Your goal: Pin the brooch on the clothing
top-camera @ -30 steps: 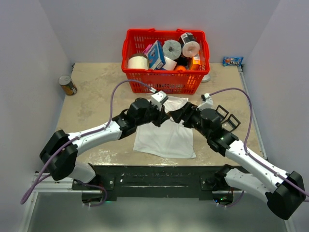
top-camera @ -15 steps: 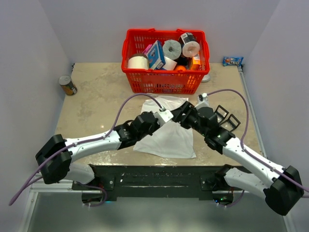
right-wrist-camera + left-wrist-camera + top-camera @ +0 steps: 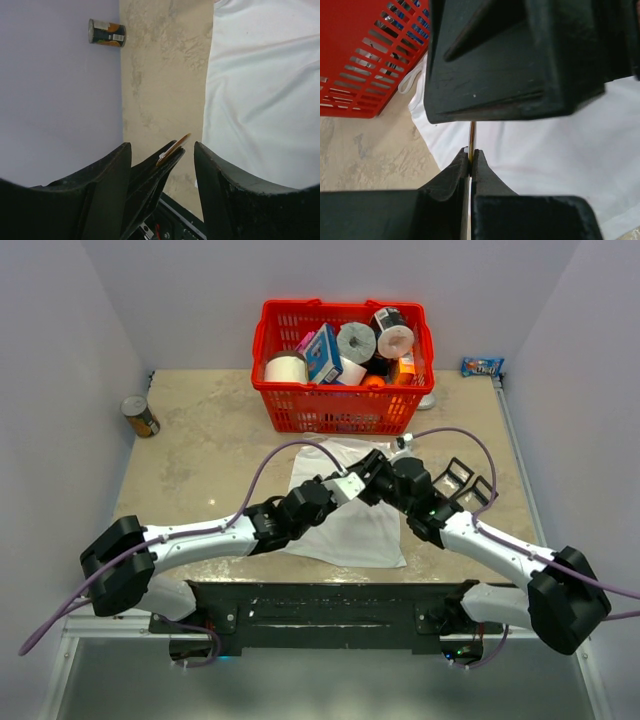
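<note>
Where the two grippers were seen tip to tip: above the T-shirt [image 3: 350,535], which was spread by the near edge of the table [image 3: 200,440].
Left gripper [image 3: 470,156]: clamped on the brooch [image 3: 472,135], which was held edge-on over the cloth.
Right gripper [image 3: 162,147]: fingers apart, set either side of the brooch.
Red basket [image 3: 340,410]: placed at the far edge.

A robot test cell in a lab, not a lived-in room.

Bare pale walls [image 3: 60,340] box in a small stone-patterned table [image 3: 190,450]. Two white-and-black arms [image 3: 200,540] with purple cables [image 3: 262,462] are bolted to a black rail [image 3: 330,605] at its near edge. The props are oddly mixed: a red basket [image 3: 340,418] of rolls and boxes, a can [image 3: 140,417], a snack packet [image 3: 481,367] and a T-shirt [image 3: 355,532].
</note>
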